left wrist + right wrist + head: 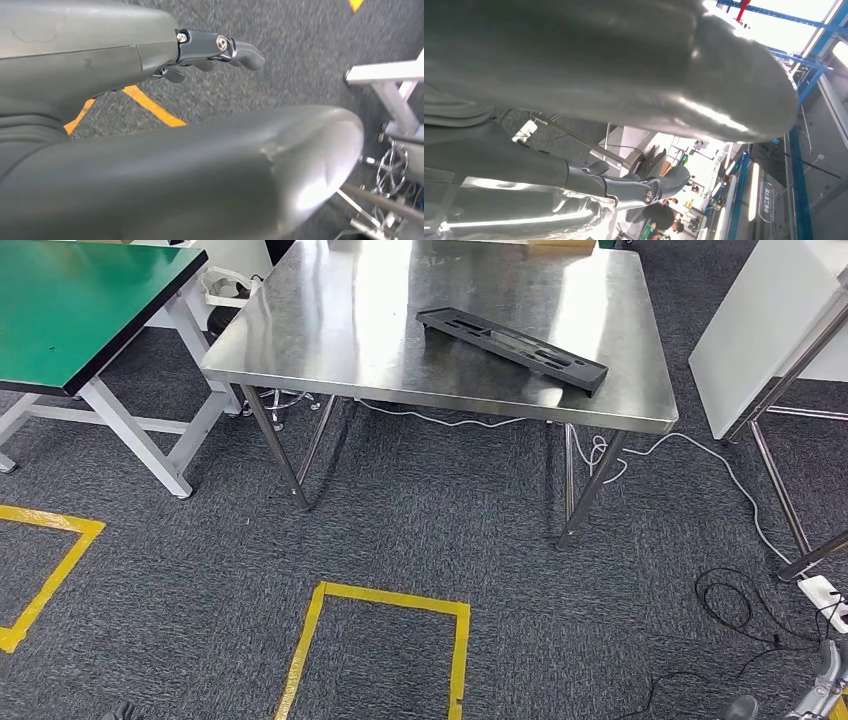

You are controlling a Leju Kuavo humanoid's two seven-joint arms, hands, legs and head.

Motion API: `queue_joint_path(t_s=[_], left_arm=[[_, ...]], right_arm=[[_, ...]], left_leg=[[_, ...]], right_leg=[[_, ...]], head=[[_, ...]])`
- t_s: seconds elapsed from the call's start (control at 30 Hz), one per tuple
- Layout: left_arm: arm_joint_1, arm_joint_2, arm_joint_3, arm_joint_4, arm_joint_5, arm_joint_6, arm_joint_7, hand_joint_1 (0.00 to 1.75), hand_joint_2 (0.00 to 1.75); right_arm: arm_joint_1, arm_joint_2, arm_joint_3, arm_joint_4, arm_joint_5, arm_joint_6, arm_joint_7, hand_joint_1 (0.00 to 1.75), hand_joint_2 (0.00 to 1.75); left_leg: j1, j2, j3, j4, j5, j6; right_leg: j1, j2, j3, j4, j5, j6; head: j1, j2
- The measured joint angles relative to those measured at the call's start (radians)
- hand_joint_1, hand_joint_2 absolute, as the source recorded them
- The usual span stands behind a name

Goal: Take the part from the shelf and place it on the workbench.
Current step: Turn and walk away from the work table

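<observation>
A long, flat black part (512, 348) lies at an angle on the stainless-steel workbench (330, 330), towards its right front corner, with nothing touching it. In the left wrist view my left hand (100, 60) hangs over the carpet; its dark fingers (235, 50) are stretched out, apart from the thick thumb (280, 165), and hold nothing. In the right wrist view my right hand (574, 185) is also empty, its fingers (669, 181) extended and clear of the thumb (704, 85).
A green-topped table (70, 300) stands at the left, and a white panel on a metal frame (770, 330) at the right. Yellow tape squares (385, 597) mark the grey carpet before the workbench. Cables (740, 610) and a power strip (825, 592) lie at the right.
</observation>
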Motion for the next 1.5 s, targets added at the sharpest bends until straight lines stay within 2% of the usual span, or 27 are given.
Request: queue_joint_path(t_s=[0.07, 0.17, 0.23, 0.33, 0.37, 0.4, 0.43, 0.5, 0.57, 0.6, 0.63, 0.7, 0.73, 0.77, 0.87, 0.93, 0.97, 1.0, 1.07, 1.13, 1.23, 1.27, 1.33, 1.37, 1.43, 1.47, 1.5], left_arm=[[-0.004, 0.006, 0.000, 0.011, -0.005, -0.002, 0.000, 0.00, 0.00], [-0.009, 0.011, 0.000, 0.023, -0.009, -0.002, 0.001, 0.00, 0.00], [-0.016, 0.013, 0.000, 0.031, -0.010, -0.002, 0.000, 0.00, 0.00], [-0.026, 0.013, 0.001, 0.043, -0.011, -0.003, 0.000, 0.00, 0.00], [-0.027, 0.013, 0.001, 0.045, -0.011, -0.003, 0.000, 0.00, 0.00], [-0.029, 0.013, 0.001, 0.048, -0.011, -0.004, 0.000, 0.00, 0.00], [-0.032, 0.013, 0.001, 0.050, -0.011, -0.004, 0.000, 0.00, 0.00], [-0.037, 0.012, 0.001, 0.054, -0.011, -0.006, 0.000, 0.00, 0.00], [-0.043, 0.013, 0.001, 0.056, -0.008, -0.010, 0.000, 0.00, 0.00], [-0.045, 0.013, 0.001, 0.057, -0.006, -0.011, 0.000, 0.00, 0.00], [-0.047, 0.014, 0.001, 0.057, -0.003, -0.012, 0.000, 0.00, 0.00], [-0.049, 0.017, 0.001, 0.057, 0.000, -0.013, 0.000, 0.00, 0.00], [-0.049, 0.019, 0.001, 0.057, 0.002, -0.013, 0.000, 0.00, 0.00], [-0.050, 0.022, 0.001, 0.057, 0.002, -0.014, 0.000, 0.00, 0.00], [-0.051, 0.025, 0.001, 0.057, 0.003, -0.015, 0.000, 0.00, 0.00], [-0.050, 0.024, 0.002, 0.058, 0.003, -0.018, 0.000, 0.00, 0.00], [-0.050, 0.024, 0.002, 0.059, 0.003, -0.019, 0.000, 0.00, 0.00], [-0.050, 0.025, 0.002, 0.059, 0.002, -0.020, 0.001, 0.00, 0.00], [-0.051, 0.025, 0.002, 0.058, 0.001, -0.021, 0.003, 0.00, 0.00], [-0.052, 0.025, 0.002, 0.058, 0.000, -0.021, 0.005, 0.00, 0.00], [-0.052, 0.026, 0.002, 0.058, 0.000, -0.021, 0.006, 0.00, 0.00], [-0.052, 0.026, 0.002, 0.058, 0.000, -0.021, 0.006, 0.00, 0.00], [-0.051, 0.025, 0.003, 0.059, 0.000, -0.021, 0.007, 0.00, 0.00], [-0.050, 0.025, 0.003, 0.059, 0.000, -0.020, 0.008, 0.00, 0.00], [-0.046, 0.025, 0.003, 0.059, 0.000, -0.020, 0.008, 0.00, 0.00], [-0.044, 0.025, 0.004, 0.060, 0.000, -0.020, 0.009, 0.00, 0.00], [-0.041, 0.024, 0.004, 0.061, 0.000, -0.020, 0.009, 0.00, 0.00]], right_arm=[[0.000, 0.000, -0.002, 0.000, 0.000, 0.002, 0.001, 0.00, 0.00], [0.000, 0.002, -0.005, 0.001, 0.000, 0.004, 0.001, 0.00, 0.00], [-0.001, 0.002, -0.011, 0.001, 0.000, 0.004, 0.001, 0.00, 0.00], [-0.005, 0.001, -0.019, 0.004, -0.004, 0.004, 0.002, 0.00, 0.00], [-0.006, 0.001, -0.020, 0.006, -0.005, 0.004, 0.002, 0.00, 0.00], [-0.006, 0.000, -0.021, 0.007, -0.005, 0.004, 0.002, 0.00, 0.00], [-0.006, 0.000, -0.022, 0.008, -0.006, 0.004, 0.001, 0.00, 0.00], [-0.007, 0.000, -0.024, 0.009, -0.009, 0.004, 0.000, 0.00, 0.00], [-0.008, 0.000, -0.024, 0.009, -0.014, 0.003, -0.003, 0.00, 0.00], [-0.009, 0.000, -0.025, 0.009, -0.015, 0.002, -0.005, 0.00, 0.00], [-0.010, 0.000, -0.025, 0.009, -0.015, 0.002, -0.005, 0.00, 0.00], [-0.011, 0.001, -0.025, 0.009, -0.016, 0.001, -0.006, 0.00, 0.00], [-0.012, 0.001, -0.025, 0.009, -0.015, 0.001, -0.006, 0.00, 0.00], [-0.012, 0.003, -0.025, 0.009, -0.015, 0.001, -0.006, 0.00, 0.00], [-0.013, 0.006, -0.025, 0.009, -0.015, 0.000, -0.007, 0.00, 0.00], [-0.013, 0.006, -0.025, 0.009, -0.015, -0.002, -0.006, 0.00, 0.00], [-0.013, 0.006, -0.025, 0.009, -0.015, -0.003, -0.005, 0.00, 0.00], [-0.014, 0.006, -0.025, 0.009, -0.015, -0.004, -0.004, 0.00, 0.00], [-0.013, 0.006, -0.025, 0.009, -0.014, -0.007, 0.000, 0.00, 0.00], [-0.012, 0.007, -0.025, 0.009, -0.013, -0.010, 0.002, 0.00, 0.00], [-0.008, 0.008, -0.025, 0.007, -0.013, -0.012, 0.004, 0.00, 0.00], [-0.007, 0.008, -0.026, 0.006, -0.012, -0.012, 0.004, 0.00, 0.00], [-0.006, 0.008, -0.026, 0.004, -0.012, -0.012, 0.006, 0.00, 0.00], [-0.004, 0.008, -0.026, 0.003, -0.012, -0.012, 0.008, 0.00, 0.00], [0.000, 0.007, -0.028, 0.004, -0.012, -0.011, 0.012, 0.00, 0.00], [0.002, 0.007, -0.028, 0.004, -0.011, -0.010, 0.014, 0.00, 0.00], [0.004, 0.006, -0.029, 0.005, -0.010, -0.009, 0.016, 0.00, 0.00]], left_leg=[[-0.007, -0.003, 0.034, -0.072, 0.019, 0.006], [-0.014, -0.002, 0.033, -0.084, 0.024, 0.016], [-0.015, 0.001, 0.038, -0.106, 0.040, 0.030], [-0.025, 0.004, 0.030, -0.116, 0.051, 0.045], [-0.030, 0.004, 0.026, -0.115, 0.053, 0.047], [-0.034, 0.005, 0.024, -0.115, 0.054, 0.049], [-0.037, 0.005, 0.022, -0.115, 0.055, 0.050], [-0.043, 0.004, 0.023, -0.112, 0.056, 0.050], [-0.049, 0.004, 0.020, -0.102, 0.052, 0.044], [-0.051, 0.004, 0.018, -0.098, 0.051, 0.040], [-0.052, 0.005, 0.016, -0.095, 0.050, 0.036], [-0.048, 0.003, 0.012, -0.086, 0.045, 0.027], [-0.045, 0.002, 0.005, -0.067, 0.030, 0.020], [-0.040, -0.001, -0.011, -0.028, 0.004, 0.011], [-0.023, -0.003, -0.081, 0.134, -0.081, -0.011], [-0.012, -0.003, -0.109, 0.191, -0.090, -0.020], [-0.006, -0.003, -0.104, 0.179, -0.072, -0.024], [-0.001, -0.003, -0.081, 0.127, -0.037, -0.026], [0.003, -0.005, -0.012, -0.017, 0.027, -0.023], [-0.003, -0.006, 0.020, -0.088, 0.045, -0.013], [-0.011, -0.005, 0.020, -0.102, 0.050, 0.009], [-0.011, -0.003, 0.023, -0.112, 0.057, 0.020], [-0.010, 0.000, 0.027, -0.128, 0.068, 0.036], [-0.012, 0.000, 0.024, -0.129, 0.070, 0.040], [-0.016, 0.000, 0.018, -0.129, 0.072, 0.042], [-0.018, 0.000, 0.016, -0.128, 0.073, 0.043], [-0.020, 0.000, 0.016, -0.127, 0.074, 0.043]], right_leg=[[0.003, 0.001, -0.003, -0.001, 0.003, 0.007], [0.005, 0.000, -0.006, -0.005, 0.007, 0.025], [0.010, -0.002, -0.026, 0.028, -0.015, 0.026], [0.014, -0.003, -0.120, 0.215, -0.106, 0.003], [0.015, -0.003, -0.147, 0.272, -0.127, 0.001], [0.016, -0.003, -0.154, 0.292, -0.130, 0.003], [0.017, -0.003, -0.137, 0.269, -0.117, 0.008], [0.021, -0.005, -0.054, 0.126, -0.063, 0.014], [0.027, -0.008, 0.009, 0.005, -0.027, 0.006], [0.029, -0.008, 0.019, -0.017, -0.021, 0.001], [0.031, -0.007, 0.018, -0.021, -0.019, -0.004], [0.022, -0.006, 0.023, -0.025, -0.013, -0.013], [0.017, -0.006, 0.027, -0.027, -0.010, -0.018], [0.011, -0.006, 0.031, -0.028, -0.007, -0.022], [0.012, -0.006, 0.030, -0.027, -0.006, -0.024], [0.012, -0.005, 0.030, -0.027, -0.006, -0.024], [0.012, -0.004, 0.031, -0.026, -0.006, -0.024], [0.011, -0.003, 0.033, -0.027, -0.007, -0.023], [0.012, 0.000, 0.035, -0.027, -0.008, -0.019], [0.014, 0.002, 0.031, -0.029, -0.008, -0.009], [0.015, 0.001, 0.027, -0.033, -0.005, 0.013], [0.017, 0.000, 0.021, -0.021, -0.014, 0.015], [0.018, -0.001, -0.025, 0.068, -0.062, 0.007], [0.018, -0.001, -0.063, 0.141, -0.096, 0.001], [0.018, -0.001, -0.128, 0.271, -0.141, 0.000], [0.018, -0.001, -0.134, 0.285, -0.140, 0.006], [0.018, -0.001, -0.117, 0.253, -0.122, 0.014]], head=[[0.000, 0.000], [0.000, 0.000], [0.002, 0.000], [0.005, 0.000], [0.006, 0.000], [0.005, 0.000], [0.006, 0.000], [0.006, 0.000], [0.004, 0.000], [0.003, 0.000], [0.002, 0.000], [0.003, 0.000], [0.001, 0.000], [-0.002, 0.000], [-0.006, 0.000], [-0.006, 0.000], [-0.006, 0.000], [-0.006, 0.000], [-0.006, 0.000], [-0.006, 0.000], [-0.006, 0.000], [-0.005, 0.000], [-0.002, 0.000], [-0.002, 0.000], [-0.001, 0.000], [-0.001, 0.000], [-0.001, 0.000]])
